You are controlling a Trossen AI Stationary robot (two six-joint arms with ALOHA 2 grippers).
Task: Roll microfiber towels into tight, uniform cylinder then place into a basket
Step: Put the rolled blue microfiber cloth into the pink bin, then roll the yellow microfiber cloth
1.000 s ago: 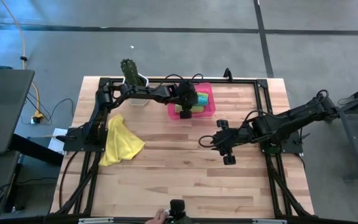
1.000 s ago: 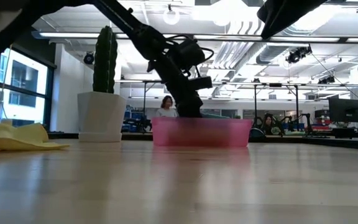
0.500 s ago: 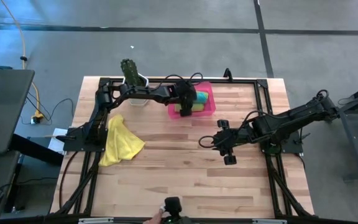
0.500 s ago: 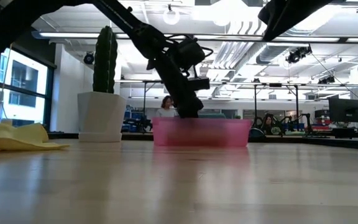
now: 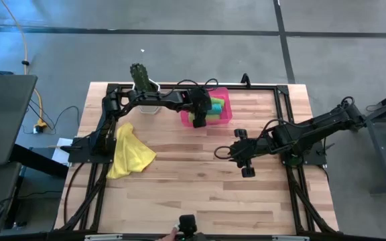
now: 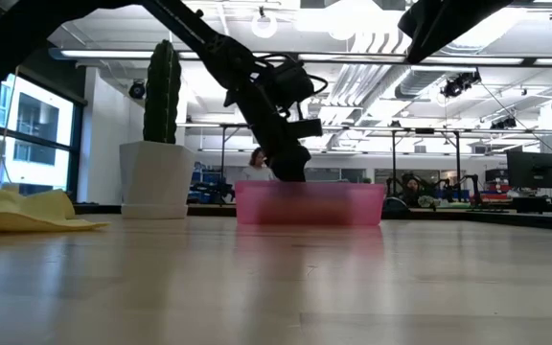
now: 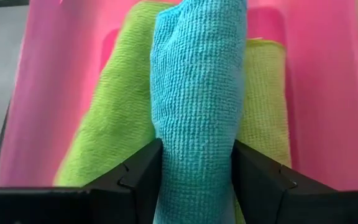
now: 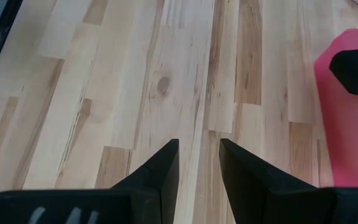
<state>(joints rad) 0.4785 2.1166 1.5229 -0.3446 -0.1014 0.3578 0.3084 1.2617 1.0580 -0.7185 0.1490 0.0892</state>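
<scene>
- Softly rolled, the teal towel (image 7: 197, 106) lies in the basket (image 5: 225, 100) at twelve o'clock, between the released left claw (image 7: 197, 180) fingers.
- Right claw (image 8: 197, 163) hovers empty, part-open, above the worktop (image 5: 200, 194).
- Yellow towel (image 5: 131, 151), limp and light, at nine o'clock: likely best pinched at an edge.

My two claws are black. The basket (image 7: 55, 81) is bright pink. In it a teal towel (image 7: 197, 106) with a fine ribbed weave lies between two lime green towels (image 7: 114, 118). A yellow towel (image 5: 131, 151) lies near the desk's left edge. The desk (image 8: 104, 81) is pale wood in streaky planks with darker grain.
</scene>
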